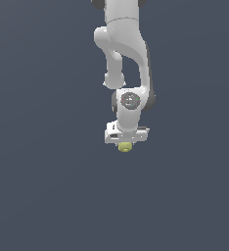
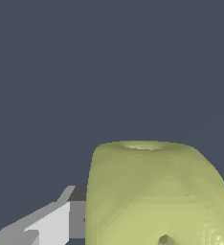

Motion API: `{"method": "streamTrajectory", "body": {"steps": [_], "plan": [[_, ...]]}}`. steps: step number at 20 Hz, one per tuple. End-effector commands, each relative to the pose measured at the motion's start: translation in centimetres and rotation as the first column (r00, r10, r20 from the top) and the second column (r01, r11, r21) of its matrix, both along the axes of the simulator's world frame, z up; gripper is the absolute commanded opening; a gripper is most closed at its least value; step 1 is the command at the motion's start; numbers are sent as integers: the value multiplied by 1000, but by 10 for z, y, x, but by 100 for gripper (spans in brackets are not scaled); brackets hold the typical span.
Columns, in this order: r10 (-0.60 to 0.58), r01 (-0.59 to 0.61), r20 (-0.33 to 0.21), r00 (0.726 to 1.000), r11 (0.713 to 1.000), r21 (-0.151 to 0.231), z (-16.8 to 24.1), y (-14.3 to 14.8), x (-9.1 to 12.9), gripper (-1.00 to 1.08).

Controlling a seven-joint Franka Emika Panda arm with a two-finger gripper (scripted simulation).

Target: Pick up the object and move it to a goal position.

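The object is a small yellow-green lumpy ball (image 1: pixel 125 146) sitting directly under the white gripper (image 1: pixel 125 142) in the exterior view, much narrower than the hand. In the wrist view the ball (image 2: pixel 154 196) fills the space close to the camera, between the fingers. One grey-white finger (image 2: pixel 51 224) presses against its side, and only a sliver of the other finger shows at the picture's edge. The jaws are closed on the ball. In the exterior view the fingertips are hidden by the hand and the ball.
The white arm (image 1: pixel 124 54) reaches down from the top of the exterior view. A plain dark grey-blue surface (image 1: pixel 43 186) lies all around. No goal marker shows.
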State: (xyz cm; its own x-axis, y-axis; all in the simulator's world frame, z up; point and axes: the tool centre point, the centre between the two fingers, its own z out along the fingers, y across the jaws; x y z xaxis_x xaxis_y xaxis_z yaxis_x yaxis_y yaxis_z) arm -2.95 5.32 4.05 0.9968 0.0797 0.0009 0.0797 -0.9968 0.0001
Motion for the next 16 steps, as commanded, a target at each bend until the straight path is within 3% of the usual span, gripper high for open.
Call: {"method": "streamTrajectory", "body": {"steps": [1, 8, 16], "plan": [[0, 0, 0, 1000, 1000, 0, 0, 0, 0, -100], [0, 0, 0, 1000, 1000, 0, 11, 4, 7, -100], [0, 0, 0, 1000, 1000, 0, 49, 18, 31, -100]]}}
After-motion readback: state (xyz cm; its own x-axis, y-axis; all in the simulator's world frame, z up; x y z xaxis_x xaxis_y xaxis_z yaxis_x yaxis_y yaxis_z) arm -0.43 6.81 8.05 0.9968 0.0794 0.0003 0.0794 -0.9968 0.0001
